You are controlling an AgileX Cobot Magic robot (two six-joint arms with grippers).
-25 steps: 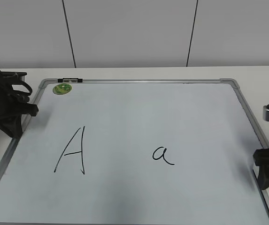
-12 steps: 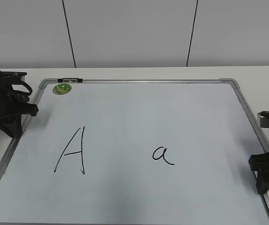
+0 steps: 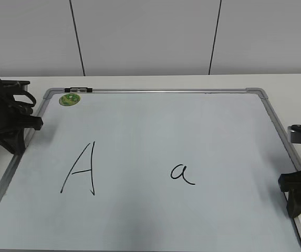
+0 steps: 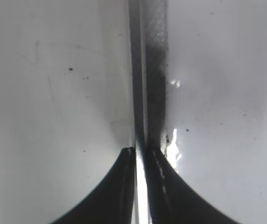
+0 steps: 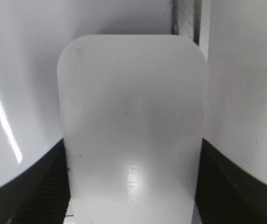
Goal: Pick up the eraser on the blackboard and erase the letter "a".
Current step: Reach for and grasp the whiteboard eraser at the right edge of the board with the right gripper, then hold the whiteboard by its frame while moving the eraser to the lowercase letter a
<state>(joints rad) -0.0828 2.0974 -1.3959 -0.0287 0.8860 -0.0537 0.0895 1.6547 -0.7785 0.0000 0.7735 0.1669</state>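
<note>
The right gripper [image 5: 131, 186] straddles the flat white rounded plastic eraser [image 5: 132, 126] at the pale framed blackboard's [image 3: 161, 131] right edge; jaws flank it, apparently not yet clamped. Centre, close squarely, then lift toward the handwritten black letter "a" [image 3: 182, 174].

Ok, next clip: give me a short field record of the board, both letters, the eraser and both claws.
board: flat on table, grey frame
a: intact, right of centre
A: intact, left
eraser: between right claw's fingers, by board's right edge
magnet: top-left corner
left claw: shut, empty, over left frame
right claw: straddling eraser; contact unclear
</note>
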